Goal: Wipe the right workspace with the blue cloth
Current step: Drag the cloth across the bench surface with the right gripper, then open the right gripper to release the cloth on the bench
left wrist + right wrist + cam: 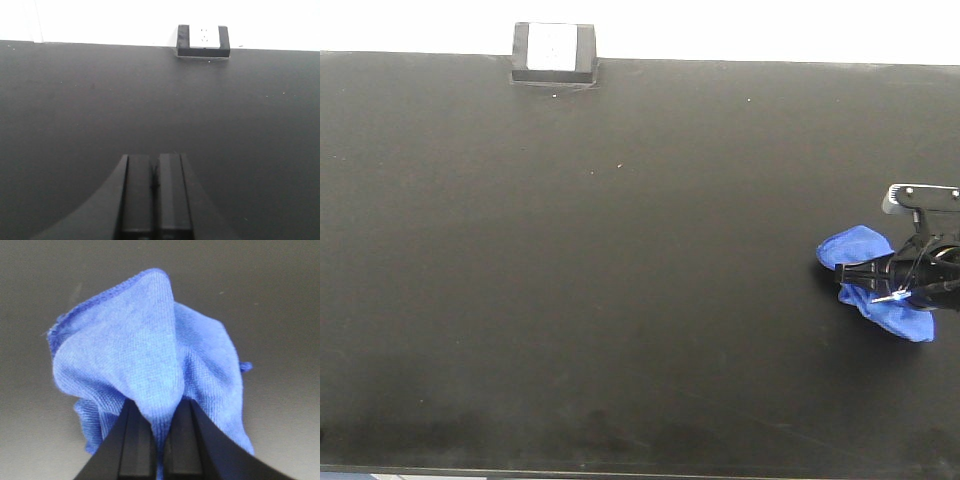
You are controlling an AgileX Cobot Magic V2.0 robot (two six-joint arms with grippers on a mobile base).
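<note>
While my right gripper (880,280) pinches the blue cloth (865,275) at the right edge of the right workspace (620,300), the best stroke, I judge, is a low, even drag leftward with the fabric pressed flat, so the loose folds spread instead of bunching. My fingers (137,440) are nearly together, clamped on a raised fold of the rag (its lower folds seem to rest on the counter). My left gripper (155,200) has its fingers pressed together on nothing, hovering above bare counter, facing the small black box (203,41) at the far edge.
</note>
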